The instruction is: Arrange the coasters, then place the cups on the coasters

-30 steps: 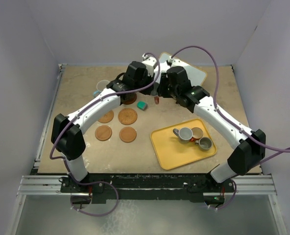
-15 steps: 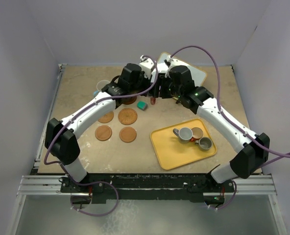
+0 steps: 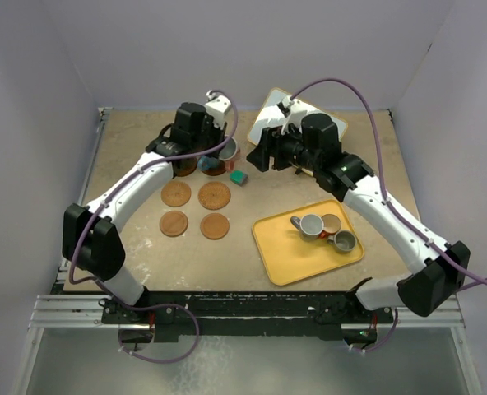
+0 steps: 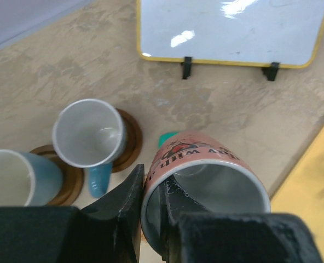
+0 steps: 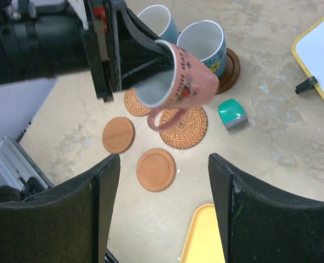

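My left gripper (image 4: 152, 176) is shut on the rim of a pinkish cup (image 4: 206, 175), one finger inside and one outside, and the cup (image 5: 178, 76) hangs tilted above the coasters. My right gripper (image 5: 165, 159) stands open and empty, apart from it. Two light blue cups (image 4: 91, 131) (image 4: 14, 178) sit on dark brown coasters (image 4: 130, 143) (image 4: 71, 181) at the back left. Two woven coasters (image 3: 215, 196) (image 3: 176, 194) and two smooth orange-brown coasters (image 3: 215, 226) (image 3: 174, 223) lie bare. Three cups (image 3: 312, 224) (image 3: 331, 222) (image 3: 344, 240) stand in the yellow tray (image 3: 285, 255).
A small teal block (image 3: 239, 177) lies right of the dark coasters, close under the pink cup. A yellow-framed whiteboard (image 4: 233, 30) stands at the back centre. The tray takes up the right front of the table.
My right gripper has opened and let go of the pinkish cup, then risen a little. My left gripper keeps the cup and has carried it left toward the coasters.
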`<state>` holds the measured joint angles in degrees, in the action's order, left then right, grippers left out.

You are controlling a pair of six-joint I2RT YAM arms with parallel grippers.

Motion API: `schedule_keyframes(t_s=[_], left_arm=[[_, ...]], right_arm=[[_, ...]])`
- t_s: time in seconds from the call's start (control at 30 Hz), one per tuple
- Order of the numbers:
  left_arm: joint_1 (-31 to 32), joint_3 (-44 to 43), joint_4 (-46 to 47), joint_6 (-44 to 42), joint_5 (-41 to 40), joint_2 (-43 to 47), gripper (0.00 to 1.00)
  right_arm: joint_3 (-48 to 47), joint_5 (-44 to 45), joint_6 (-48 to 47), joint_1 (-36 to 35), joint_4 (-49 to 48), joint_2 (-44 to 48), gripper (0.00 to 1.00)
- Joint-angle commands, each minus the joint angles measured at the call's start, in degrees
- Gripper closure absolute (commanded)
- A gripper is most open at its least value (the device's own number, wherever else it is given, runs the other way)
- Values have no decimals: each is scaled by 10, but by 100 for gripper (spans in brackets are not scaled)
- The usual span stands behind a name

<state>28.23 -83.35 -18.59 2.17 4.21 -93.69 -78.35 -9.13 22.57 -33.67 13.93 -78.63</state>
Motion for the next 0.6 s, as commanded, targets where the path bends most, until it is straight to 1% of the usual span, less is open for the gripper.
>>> schedule_keyframes(t_s=[0.0, 0.07, 0.13, 0.23, 0.3, 0.4, 0.57], left_arm=[[-42, 6, 1, -73, 27, 53, 97], [-63, 14, -19, -112, 11, 59, 97], [-80, 28, -31, -150, -4, 70, 97], [-108, 54, -44, -210, -12, 90, 97], [-126, 68, -54, -250, -10, 99, 97], [-150, 82, -73, -293, 3, 103, 97], [-202, 71, -126, -335, 74, 72, 97]], right_arm=[[8, -54, -67, 19, -19, 25, 32], [12, -88, -98, 36, -3, 30, 32], [17, -142, -123, 58, 16, 34, 32], [33, -230, -166, 99, 36, 42, 32], [51, -271, -189, 121, 39, 51, 31], [69, -300, -239, 135, 66, 62, 31], [86, -305, -313, 136, 132, 73, 31]])
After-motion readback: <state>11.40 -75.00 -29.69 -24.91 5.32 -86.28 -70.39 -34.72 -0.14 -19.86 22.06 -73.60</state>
